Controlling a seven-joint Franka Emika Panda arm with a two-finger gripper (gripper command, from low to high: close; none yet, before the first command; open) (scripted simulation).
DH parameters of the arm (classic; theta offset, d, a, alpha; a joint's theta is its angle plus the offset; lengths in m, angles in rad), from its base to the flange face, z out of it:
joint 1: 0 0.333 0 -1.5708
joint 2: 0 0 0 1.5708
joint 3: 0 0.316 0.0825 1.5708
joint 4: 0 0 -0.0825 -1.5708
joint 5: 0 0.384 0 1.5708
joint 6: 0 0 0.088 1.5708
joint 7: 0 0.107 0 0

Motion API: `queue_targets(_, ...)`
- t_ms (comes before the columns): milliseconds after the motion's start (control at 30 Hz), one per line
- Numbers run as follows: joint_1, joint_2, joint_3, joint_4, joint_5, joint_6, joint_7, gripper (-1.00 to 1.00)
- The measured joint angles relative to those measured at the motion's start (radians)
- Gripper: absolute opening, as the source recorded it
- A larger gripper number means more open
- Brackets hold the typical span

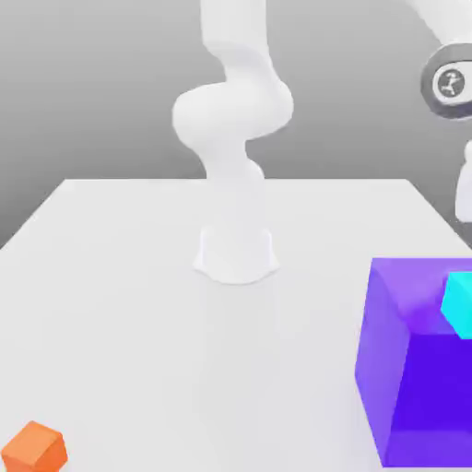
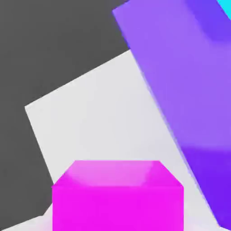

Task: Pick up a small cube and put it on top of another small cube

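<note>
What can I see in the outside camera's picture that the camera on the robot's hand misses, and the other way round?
The exterior view alone has the robot's white arm rising from its base at the back of the table, and a small orange cube at the near corner on the exterior view's left. The hand view alone has a bright magenta block close to the camera. Both share the white table, the big purple block, and the small cyan cube on top of that block.

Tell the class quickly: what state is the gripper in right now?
Gripper: shut, apparently holding the magenta cube.
</note>
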Motion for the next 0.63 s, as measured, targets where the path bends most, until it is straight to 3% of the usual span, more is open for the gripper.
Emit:
queue_targets(333, -0.142, -0.011, -0.087, 0.254, 0.009, -0.433, -0.149, -1.00)
queue_targets(433, -0.154, 0.026, -0.089, 0.207, 0.000, -0.380, -0.163, -1.00)
queue_targets(467, -0.152, 0.042, -0.090, 0.183, 0.001, -0.343, -0.165, 1.00)
queue_targets(633, -0.142, 0.042, -0.090, 0.183, 0.001, -0.343, -0.165, 1.00)
